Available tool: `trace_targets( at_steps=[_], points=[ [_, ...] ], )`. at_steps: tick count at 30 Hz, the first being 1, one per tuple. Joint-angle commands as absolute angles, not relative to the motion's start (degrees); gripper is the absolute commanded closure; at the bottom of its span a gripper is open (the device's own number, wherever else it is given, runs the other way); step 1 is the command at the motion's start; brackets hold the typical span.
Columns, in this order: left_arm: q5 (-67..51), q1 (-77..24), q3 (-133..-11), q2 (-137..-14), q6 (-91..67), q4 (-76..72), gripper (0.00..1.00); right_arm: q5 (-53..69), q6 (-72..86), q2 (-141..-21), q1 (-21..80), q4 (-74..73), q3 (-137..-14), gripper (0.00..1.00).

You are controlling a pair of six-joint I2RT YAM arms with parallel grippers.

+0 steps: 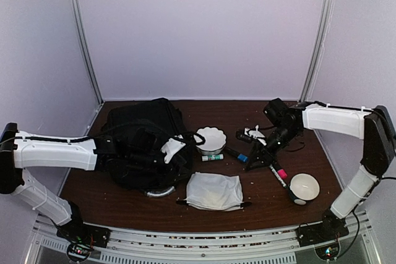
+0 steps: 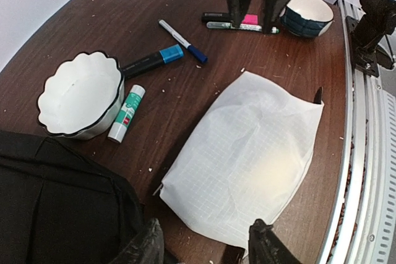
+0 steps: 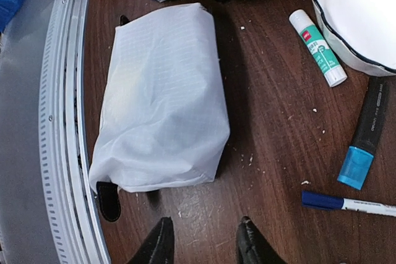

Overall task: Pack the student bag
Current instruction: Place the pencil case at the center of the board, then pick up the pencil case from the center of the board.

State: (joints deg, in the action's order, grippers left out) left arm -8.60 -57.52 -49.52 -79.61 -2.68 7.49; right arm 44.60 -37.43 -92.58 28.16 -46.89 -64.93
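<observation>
A white pouch (image 1: 213, 191) lies at 6 o'clock on the surface (image 1: 124, 196), with a round bowl (image 1: 304, 187) at 4. The right pincer (image 3: 204, 245) hangs spread and empty over bare wood beside the pouch. The bag (image 1: 139, 140) lies at 9 o'clock, and the left pincer (image 2: 207, 248) is spread and empty at its 3 o'clock edge. A scalloped bowl (image 1: 211, 139) sits just beyond centre.

Pouch (image 1: 214, 191) lies right of student bag (image 1: 139, 140) (bowl (image 1: 211, 139) behind).
</observation>
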Motion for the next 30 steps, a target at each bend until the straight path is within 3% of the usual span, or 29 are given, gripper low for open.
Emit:
trace_targets(
  at_steps=[1, 6, 12, 25, 30],
  points=[
    [-7.6, -57.66, -48.53, -78.57, -1.73, 3.18, 0.51, 37.18, -40.07, -82.2, 33.95, -45.9, -58.81, 0.63],
    [-7.5, -57.66, -45.7, -77.62, -2.3, 3.24, 0.51, 29.09, -40.41, -76.25, 44.19, -44.29, -52.77, 0.56],
    [-10.86, -59.27, -43.36, -78.62, -1.82, 7.07, 0.51, 25.73, -39.11, -75.93, 48.46, -46.34, -50.82, 0.45],
    [-9.38, -61.79, -44.3, -89.47, 0.76, 11.59, 0.53, 26.22, -37.16, -84.45, 49.79, -43.62, -49.92, 0.48],
    [-8.71, -62.62, -46.6, -93.68, 1.75, 11.7, 0.6, 28.09, -35.55, -86.29, 49.86, -43.16, -50.74, 0.56]
  ],
)
